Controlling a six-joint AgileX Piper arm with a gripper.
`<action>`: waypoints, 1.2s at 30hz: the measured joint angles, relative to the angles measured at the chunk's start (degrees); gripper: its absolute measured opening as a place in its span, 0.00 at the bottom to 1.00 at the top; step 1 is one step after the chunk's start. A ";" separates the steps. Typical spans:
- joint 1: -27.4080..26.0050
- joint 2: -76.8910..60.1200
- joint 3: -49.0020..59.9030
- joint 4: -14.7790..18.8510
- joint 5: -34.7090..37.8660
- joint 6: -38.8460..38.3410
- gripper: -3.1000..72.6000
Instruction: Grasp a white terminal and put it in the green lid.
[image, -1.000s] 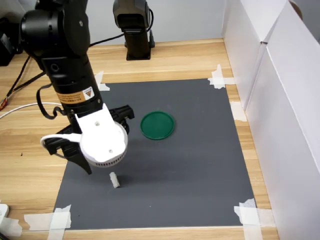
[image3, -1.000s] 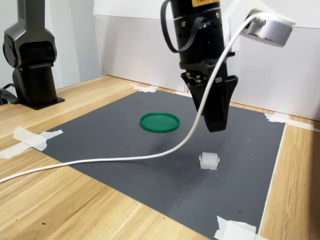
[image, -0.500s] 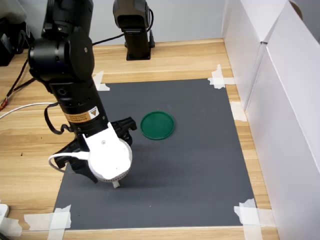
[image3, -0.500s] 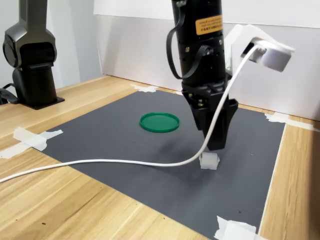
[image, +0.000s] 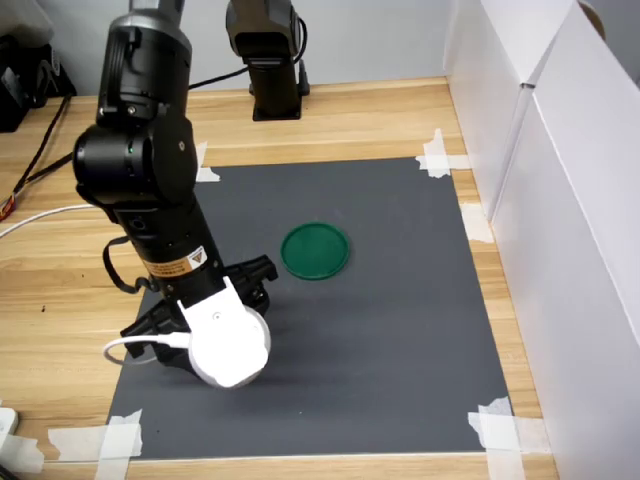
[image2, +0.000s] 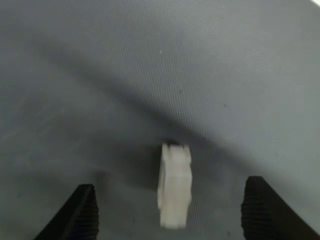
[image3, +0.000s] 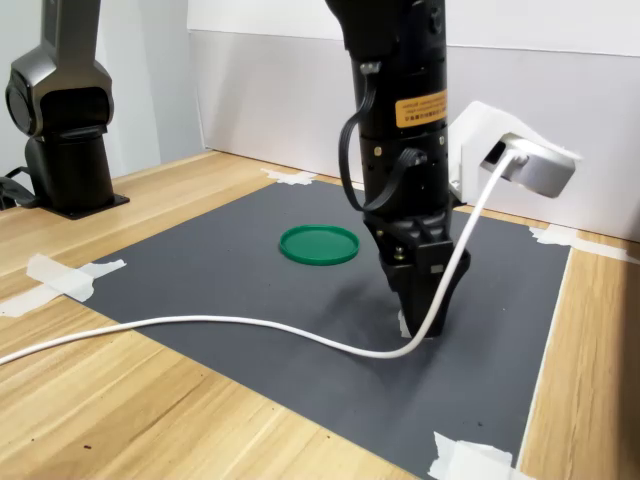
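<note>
Dark grey mat (image: 400, 320) on a wooden table (image: 360, 115), its corners held by white tape pieces (image: 438, 155). White panels (image: 560, 200) stand along the first exterior view's right. A black stand (image3: 62, 110) sits at the second exterior view's left, off the mat. A white cable (image3: 200, 325) trails over mat and wood

White terminal (image2: 174, 185) blurred in wrist view, hidden behind the tool (image3: 424, 318) in the first exterior view, partly hidden in the second.
</note>
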 joint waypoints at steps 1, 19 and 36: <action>0.00 0.11 0.00 0.00 -0.16 0.00 0.97; 0.00 1.33 -0.03 0.00 -1.39 0.00 0.71; 0.00 0.20 -0.07 1.19 0.45 0.52 0.15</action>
